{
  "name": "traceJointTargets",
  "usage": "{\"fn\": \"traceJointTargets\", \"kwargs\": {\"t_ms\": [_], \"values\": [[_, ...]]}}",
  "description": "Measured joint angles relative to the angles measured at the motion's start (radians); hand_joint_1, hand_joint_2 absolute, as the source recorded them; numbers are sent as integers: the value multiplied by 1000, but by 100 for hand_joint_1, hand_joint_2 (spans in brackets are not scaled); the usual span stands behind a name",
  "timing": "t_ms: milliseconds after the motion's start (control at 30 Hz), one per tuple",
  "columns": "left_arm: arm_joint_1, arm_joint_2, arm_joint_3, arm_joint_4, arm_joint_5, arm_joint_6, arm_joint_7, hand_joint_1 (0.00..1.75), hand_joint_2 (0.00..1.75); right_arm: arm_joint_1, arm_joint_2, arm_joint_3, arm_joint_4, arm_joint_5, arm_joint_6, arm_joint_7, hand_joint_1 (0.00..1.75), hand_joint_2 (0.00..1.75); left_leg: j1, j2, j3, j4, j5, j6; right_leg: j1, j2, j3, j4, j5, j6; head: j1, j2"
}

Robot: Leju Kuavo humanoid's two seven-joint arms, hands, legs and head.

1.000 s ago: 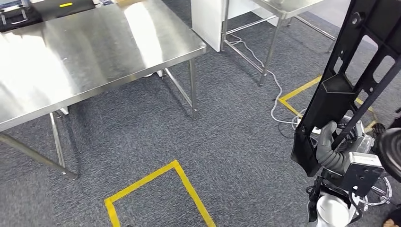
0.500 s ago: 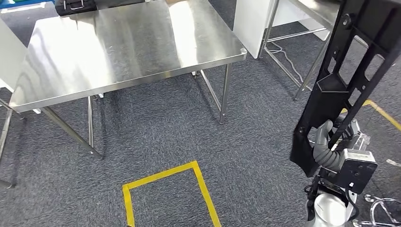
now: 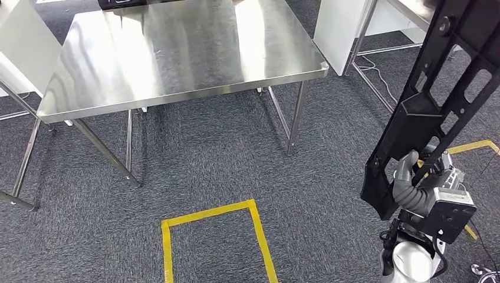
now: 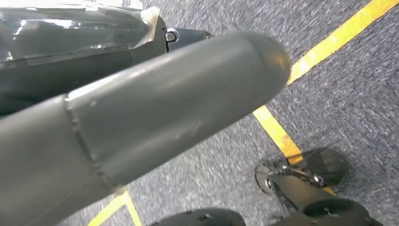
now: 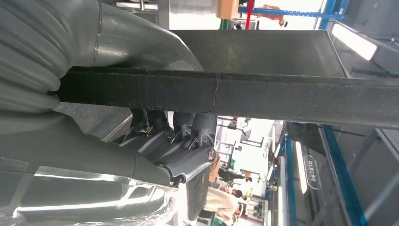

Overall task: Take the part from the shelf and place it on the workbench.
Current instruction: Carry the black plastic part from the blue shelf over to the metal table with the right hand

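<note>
Workbench (image 3: 177, 53), a bare steel table, fills the upper left of the head view, its near edge facing the robot and its legs standing on grey carpet; a yellow tape outline (image 3: 212, 236) lies on the floor between bench and robot. Left hand (image 4: 141, 117) appears in the left wrist view as a thick grey thumb over carpet and tape, and whether its fingers are spread or curled cannot be told. At the right of the head view the right hand (image 3: 413, 188) grasps the part (image 3: 424, 112), a long black frame with cut-out openings; the right wrist view shows the fingers (image 5: 160, 141) wrapped round one of its flat bars (image 5: 235, 96). The part's long axis runs steeply upward from the hand, leaning to the right at its top, so its lower end sits just below the grip and the rest rises past the picture's upper edge. The bench lies well apart, forward and to the left of the held part, and the right hand is the nearer one; judged from this, the carry must go forward and leftward, with the frame tipped toward flat, before it can rest on the steel top. Compared with the earlier frames, the whole scene has shifted: the bench now sits more centred and squarer to the view, a change of the camera, while part and grip look the same
</note>
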Motion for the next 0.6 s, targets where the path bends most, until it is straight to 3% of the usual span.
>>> {"fn": "traceJointTargets", "kwargs": {"t_ms": [67,133,233,267,300,333,400,467,533,600], "values": [[2,0,1,0,4,-1,0,0,0,1,2,-1,-1,-1,1,-2,175,175,0,-5,6,-12,5,7,0,0,2,-2,-1,11,0,0],[1,-2,1,0,7,-2,0,0,0,2,2,-3,-3,-1,1,-4,175,175,7,-10,20,-32,14,16,0,24,-14,36,-21,16,1,0],[-4,-3,3,0,8,-2,-1,0,0,9,-1,-8,-3,-3,1,-5,175,175,10,-23,27,-40,18,22,-5,60,-105,213,-90,15,4,0],[-5,-4,4,0,8,-3,-1,0,0,13,-2,-9,-3,-3,1,-5,175,175,11,-29,27,-40,17,21,-8,62,-131,257,-101,19,4,0],[-4,-5,4,0,8,-3,-1,0,0,15,-3,-10,-3,-3,1,-5,175,175,12,-35,28,-39,16,20,-10,63,-139,264,-95,28,4,0],[-3,-6,4,0,8,-3,-1,0,0,16,-3,-10,-3,-3,1,-5,175,175,13,-41,29,-38,14,18,-14,63,-126,231,-74,40,4,0],[-3,-6,4,0,8,-4,-1,0,0,16,-4,-10,-3,-3,1,-5,175,175,15,-52,29,-28,7,7,-24,66,-66,97,-16,64,5,0],[-3,-5,4,0,8,-3,-1,0,0,16,-4,-11,-4,-3,2,-5,175,175,13,-59,24,-14,-3,-6,-29,71,-24,13,14,61,5,0],[-2,-4,4,0,8,-3,-1,0,0,16,-4,-11,-4,-3,3,-5,175,175,10,-60,20,-8,-5,2,-28,73,-18,3,18,47,5,0],[0,-3,4,0,8,-3,-1,0,0,16,-4,-12,-4,-3,3,-5,175,175,10,-60,22,-11,-2,16,-26,74,-18,3,19,45,5,0]]}}
